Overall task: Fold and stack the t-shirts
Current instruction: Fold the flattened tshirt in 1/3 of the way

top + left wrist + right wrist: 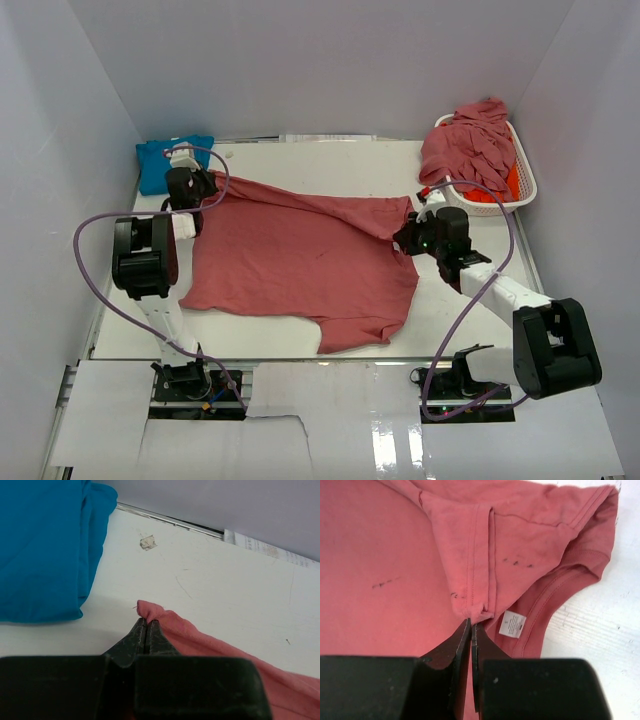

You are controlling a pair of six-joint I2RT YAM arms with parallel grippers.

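A white bench (330, 160) carries a rose-red t-shirt (290, 260) spread flat across its middle. At the far right corner, a heap of rose-red shirts (465, 145) tops an orange shirt (510, 182) in a white basket (527, 188). A turquoise shirt (160, 162) lies far left. The left claw (146, 626) and right claw (471, 626) each pinch the spread shirt's fabric.

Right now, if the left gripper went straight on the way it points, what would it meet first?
Beyond the rose-red shirt corner its shut jaws pinch, the left gripper faces open table, then probably the back wall. The turquoise shirt lies left of that line. Depth is unclear.
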